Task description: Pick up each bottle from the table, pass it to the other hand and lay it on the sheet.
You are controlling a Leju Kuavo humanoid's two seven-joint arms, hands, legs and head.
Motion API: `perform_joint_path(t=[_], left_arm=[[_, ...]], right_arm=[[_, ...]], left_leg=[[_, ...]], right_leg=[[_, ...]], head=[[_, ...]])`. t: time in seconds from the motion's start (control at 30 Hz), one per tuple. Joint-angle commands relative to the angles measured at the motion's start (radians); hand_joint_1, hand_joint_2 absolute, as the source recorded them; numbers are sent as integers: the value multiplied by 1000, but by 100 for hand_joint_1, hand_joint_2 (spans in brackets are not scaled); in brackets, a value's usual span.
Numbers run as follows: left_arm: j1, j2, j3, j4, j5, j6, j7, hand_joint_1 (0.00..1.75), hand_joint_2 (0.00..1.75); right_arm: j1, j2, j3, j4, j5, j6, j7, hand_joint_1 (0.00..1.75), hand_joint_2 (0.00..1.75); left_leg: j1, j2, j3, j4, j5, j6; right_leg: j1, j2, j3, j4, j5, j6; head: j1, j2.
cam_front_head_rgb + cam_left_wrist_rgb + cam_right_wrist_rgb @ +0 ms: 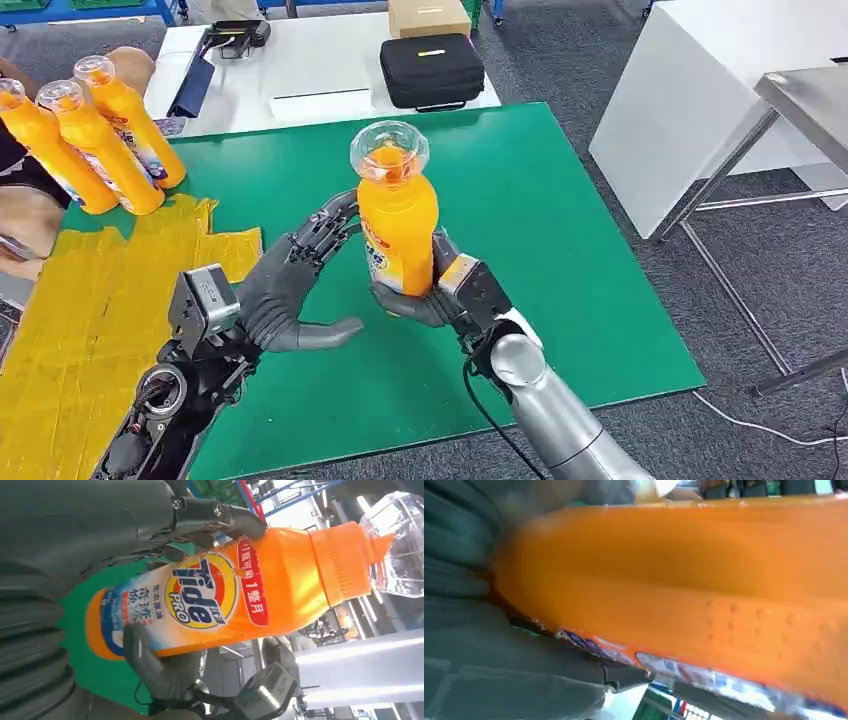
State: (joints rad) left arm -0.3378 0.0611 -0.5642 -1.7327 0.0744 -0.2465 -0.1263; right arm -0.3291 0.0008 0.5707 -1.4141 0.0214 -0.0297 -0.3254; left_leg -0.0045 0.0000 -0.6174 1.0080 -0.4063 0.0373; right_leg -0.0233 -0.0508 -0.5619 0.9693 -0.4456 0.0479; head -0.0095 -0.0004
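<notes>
While upright, orange bottle (398,225) wears clear cap.

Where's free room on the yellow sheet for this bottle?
Most of the yellow sheet is bare, from the left hand toward the table's near edge. Its far end is crowded: three bottles stand there.

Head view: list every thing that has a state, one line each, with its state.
Held bottle: upright, capped, above the green table.
Right hand: grips the bottle's lower part.
Left hand: fingers spread beside the bottle, touching it.
Three bottles: standing, capped, at the table's far left.
Black case: closed.
Yellow sheet: spread flat, wrinkled.
</notes>
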Motion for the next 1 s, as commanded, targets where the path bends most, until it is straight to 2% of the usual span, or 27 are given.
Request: perform_joint_path(t=[0.03,0.1,0.17,0.6,0.63,0.77,0.8,0.83,1.0], left_arm=[[-60,-14,-40,36,-9,25,16,0,175],[-53,-18,-34,30,-11,32,20,0,175],[-43,-21,-26,26,-24,39,27,0,175],[-41,-20,-26,28,-24,39,27,0,175],[-41,-20,-26,28,-24,39,27,0,175],[-41,-20,-26,28,-24,39,27,0,175],[-41,-20,-26,28,-24,39,27,0,175],[-41,-20,-26,28,-24,39,27,0,175],[-37,-22,-13,52,-55,66,27,0,175]], right_arm=[[-84,17,118,103,44,-7,26,175,175],[-88,21,135,113,54,-10,32,175,175],[-94,24,154,132,54,-10,35,175,175],[-93,27,156,135,55,-12,37,175,175],[-93,27,156,135,55,-12,37,175,175],[-93,27,156,135,55,-12,37,175,175],[-93,27,156,135,55,-12,37,175,175],[-93,27,156,135,55,-12,37,175,175],[-99,53,200,147,76,-14,46,175,175]], left_leg=[[2,2,5,1,-3,-3],[3,3,8,0,-4,-4],[2,1,4,0,-2,-2],[2,2,5,0,-2,-3],[1,1,1,0,-1,-1],[1,1,2,0,-1,-2],[2,2,7,0,-3,-4],[1,1,2,0,-1,-2],[1,2,4,-1,-2,-2]], right_leg=[[2,7,5,-1,-2,-4],[2,9,9,-2,-3,-5],[1,5,4,-1,-1,-3],[1,6,5,-1,-2,-3],[1,3,1,-1,0,-2],[1,3,2,-1,-1,-2],[2,7,7,-2,-2,-4],[1,4,2,-1,-1,-2],[1,6,4,-1,-1,-3]], head=[[0,0],[0,0],[0,0],[0,0],[0,0],[0,0],[0,0],[0,0],[0,0]])
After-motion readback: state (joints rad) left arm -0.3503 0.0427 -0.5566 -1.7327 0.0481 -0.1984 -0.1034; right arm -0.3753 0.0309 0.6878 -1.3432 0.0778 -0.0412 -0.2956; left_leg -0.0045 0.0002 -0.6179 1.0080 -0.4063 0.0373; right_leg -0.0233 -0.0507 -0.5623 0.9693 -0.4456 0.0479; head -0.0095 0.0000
